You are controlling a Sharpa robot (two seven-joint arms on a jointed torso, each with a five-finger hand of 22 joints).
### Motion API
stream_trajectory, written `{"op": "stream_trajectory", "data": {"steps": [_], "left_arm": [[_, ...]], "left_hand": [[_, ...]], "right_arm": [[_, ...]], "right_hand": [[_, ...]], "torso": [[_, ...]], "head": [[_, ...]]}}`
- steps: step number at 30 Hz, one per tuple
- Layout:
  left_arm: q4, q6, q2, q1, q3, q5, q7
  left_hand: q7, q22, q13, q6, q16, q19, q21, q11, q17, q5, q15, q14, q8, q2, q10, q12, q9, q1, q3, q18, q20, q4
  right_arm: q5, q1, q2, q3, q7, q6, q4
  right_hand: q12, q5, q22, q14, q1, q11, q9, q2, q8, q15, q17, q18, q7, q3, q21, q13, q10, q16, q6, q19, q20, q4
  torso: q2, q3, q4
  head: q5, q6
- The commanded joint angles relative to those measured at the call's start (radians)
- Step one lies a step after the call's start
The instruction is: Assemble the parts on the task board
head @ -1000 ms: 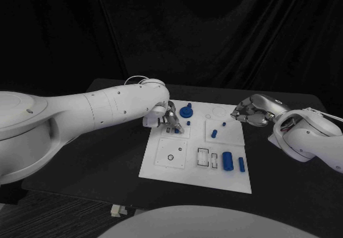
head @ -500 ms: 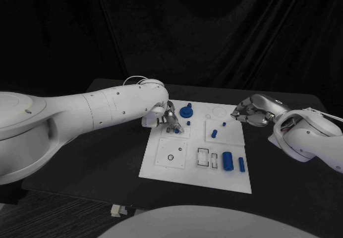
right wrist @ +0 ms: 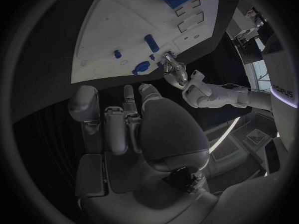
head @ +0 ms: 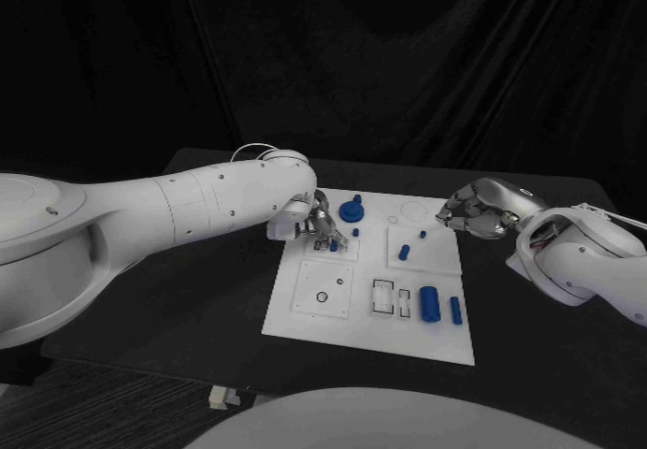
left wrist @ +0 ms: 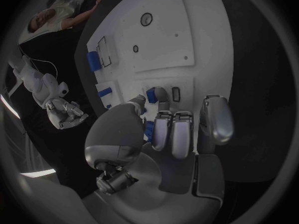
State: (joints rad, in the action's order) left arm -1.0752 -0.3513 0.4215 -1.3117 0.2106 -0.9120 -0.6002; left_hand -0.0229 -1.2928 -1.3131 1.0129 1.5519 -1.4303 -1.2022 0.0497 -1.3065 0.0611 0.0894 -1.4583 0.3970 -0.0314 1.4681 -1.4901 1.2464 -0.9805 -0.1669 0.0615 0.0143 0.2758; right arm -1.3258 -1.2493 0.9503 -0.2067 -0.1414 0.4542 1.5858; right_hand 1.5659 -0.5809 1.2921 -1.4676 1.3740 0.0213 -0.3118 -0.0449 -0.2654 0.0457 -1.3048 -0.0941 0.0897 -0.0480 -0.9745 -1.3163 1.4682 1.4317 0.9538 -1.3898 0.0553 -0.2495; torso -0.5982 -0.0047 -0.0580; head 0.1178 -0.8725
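Note:
The white task board (head: 323, 309) lies mid-table. My left hand (head: 318, 224) hovers over its far left corner, fingertips down. In the left wrist view the thumb and a finger (left wrist: 161, 92) hover over a small blue part (left wrist: 151, 95), the part (head: 333, 248) that stands beside black slots. A blue knob (head: 352, 208) stands just beyond that hand. My right hand (head: 475, 213) hangs at the board's far right edge, fingers curled in on nothing. A blue peg (head: 405, 251), a thick blue cylinder (head: 429, 303) and a slim blue piece (head: 456, 310) rest on the board's right half.
The black table (head: 202, 309) stretches round the board, with bare room to the left and at the front. The board's near left panel has two round holes (head: 321, 297). A cable (head: 253, 148) loops over my left arm.
My left hand's fingers have stayed over the small blue part. The right hand has stayed where it was.

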Motion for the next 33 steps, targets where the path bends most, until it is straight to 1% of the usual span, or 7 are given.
{"op": "stream_trajectory", "data": {"steps": [1,8,15,23,25,28,33], "left_arm": [[-0.001,0.025,0.001,0.004,0.001,-0.009,0.02],[-0.004,0.04,0.005,0.004,0.001,-0.009,0.031],[-0.012,0.061,0.016,0.004,0.001,-0.01,0.039],[-0.054,0.141,0.045,0.002,0.001,-0.01,0.075],[-0.087,0.176,0.064,-0.002,0.001,-0.016,0.091],[-0.129,0.209,0.09,-0.016,0.0,-0.03,0.106],[-0.216,0.248,0.152,-0.057,0.0,-0.045,0.115]], "left_hand": [[0.003,-0.178,-0.197,-0.038,0.003,-0.008,0.002,-0.001,-0.24,-0.014,0.008,-0.103,-0.018,-0.003,0.061,-0.01,0.022,0.038,0.071,0.013,0.0,0.016],[0.003,-0.179,-0.199,-0.039,0.003,-0.009,0.001,0.0,-0.24,-0.014,0.009,-0.103,-0.019,-0.004,0.062,-0.012,0.029,0.068,0.122,0.013,0.0,0.016],[0.003,-0.179,-0.199,-0.038,0.004,-0.009,-0.001,0.0,-0.241,-0.014,0.009,-0.103,-0.018,-0.005,0.063,-0.012,0.033,0.074,0.144,0.013,0.0,0.015],[0.008,-0.182,-0.207,-0.023,0.011,-0.016,-0.013,0.004,-0.253,-0.014,0.012,-0.108,-0.01,-0.002,0.069,-0.022,0.041,0.077,0.182,0.011,-0.002,0.016],[0.012,-0.184,-0.213,-0.014,0.016,-0.02,-0.022,0.007,-0.259,-0.014,0.015,-0.111,0.0,0.004,0.074,-0.029,0.049,0.069,0.2,0.009,-0.005,0.015],[0.016,-0.186,-0.221,-0.008,0.019,-0.025,-0.031,0.011,-0.264,-0.013,0.018,-0.113,0.01,0.012,0.079,-0.039,0.059,0.055,0.219,0.008,-0.008,0.014],[0.02,-0.188,-0.227,-0.005,0.019,-0.029,-0.038,0.015,-0.264,-0.013,0.022,-0.113,0.02,0.024,0.084,-0.046,0.069,0.032,0.233,0.006,-0.011,0.013]], "right_arm": [[-0.003,0.002,0.001,0.001,-0.007,-0.002,0.001],[-0.003,0.002,0.001,0.001,-0.007,-0.001,0.0],[-0.003,0.003,0.002,0.001,-0.006,0.0,0.001],[-0.003,0.003,0.005,0.001,-0.006,0.002,0.002],[-0.003,0.002,0.009,0.001,-0.006,0.003,0.004],[-0.003,0.002,0.013,0.001,-0.005,0.005,0.006],[-0.003,0.002,0.023,0.001,0.008,0.022,0.013]], "right_hand": [[0.005,-0.02,0.128,-0.064,0.025,-0.009,-0.017,-0.006,-0.018,0.009,-0.11,-0.019,0.0,0.026,0.017,-0.255,0.103,-0.01,-0.003,0.004,-0.002,0.004],[0.005,-0.02,0.128,-0.064,0.025,-0.009,-0.017,-0.006,-0.018,0.009,-0.11,-0.019,0.0,0.026,0.017,-0.255,0.103,-0.01,-0.003,0.004,-0.002,0.004],[0.005,-0.02,0.128,-0.064,0.025,-0.009,-0.017,-0.006,-0.018,0.009,-0.11,-0.019,0.0,0.026,0.017,-0.255,0.103,-0.01,-0.003,0.004,-0.002,0.004],[0.005,-0.02,0.128,-0.064,0.025,-0.009,-0.017,-0.006,-0.018,0.009,-0.11,-0.019,0.0,0.026,0.017,-0.255,0.103,-0.01,-0.003,0.004,-0.002,0.004],[0.005,-0.02,0.128,-0.064,0.024,-0.009,-0.017,-0.004,-0.018,0.009,-0.11,-0.019,0.0,0.026,0.018,-0.255,0.103,-0.01,-0.003,0.005,-0.002,0.003],[0.005,-0.02,0.128,-0.064,0.024,-0.009,-0.017,-0.004,-0.018,0.009,-0.11,-0.019,0.0,0.026,0.018,-0.255,0.103,-0.01,-0.003,0.005,-0.002,0.003],[0.005,-0.02,0.129,-0.064,0.023,-0.009,-0.017,-0.004,-0.018,0.009,-0.111,-0.018,0.0,0.026,0.016,-0.255,0.103,-0.009,-0.003,0.004,-0.002,0.003]], "torso": [[0.0,0.0001,0.0],[0.0,0.0001,-0.0004],[-0.001,-0.0004,-0.0003],[0.0,-0.0001,-0.0001],[0.0,-0.0001,0.0],[0.0,-0.0003,-0.0004],[0.0,-0.0002,-0.0003]], "head": [[0.001,0.0],[0.0,0.0],[-0.001,0.0],[-0.004,0.0],[-0.007,0.0],[-0.011,0.0],[-0.015,0.0]]}}
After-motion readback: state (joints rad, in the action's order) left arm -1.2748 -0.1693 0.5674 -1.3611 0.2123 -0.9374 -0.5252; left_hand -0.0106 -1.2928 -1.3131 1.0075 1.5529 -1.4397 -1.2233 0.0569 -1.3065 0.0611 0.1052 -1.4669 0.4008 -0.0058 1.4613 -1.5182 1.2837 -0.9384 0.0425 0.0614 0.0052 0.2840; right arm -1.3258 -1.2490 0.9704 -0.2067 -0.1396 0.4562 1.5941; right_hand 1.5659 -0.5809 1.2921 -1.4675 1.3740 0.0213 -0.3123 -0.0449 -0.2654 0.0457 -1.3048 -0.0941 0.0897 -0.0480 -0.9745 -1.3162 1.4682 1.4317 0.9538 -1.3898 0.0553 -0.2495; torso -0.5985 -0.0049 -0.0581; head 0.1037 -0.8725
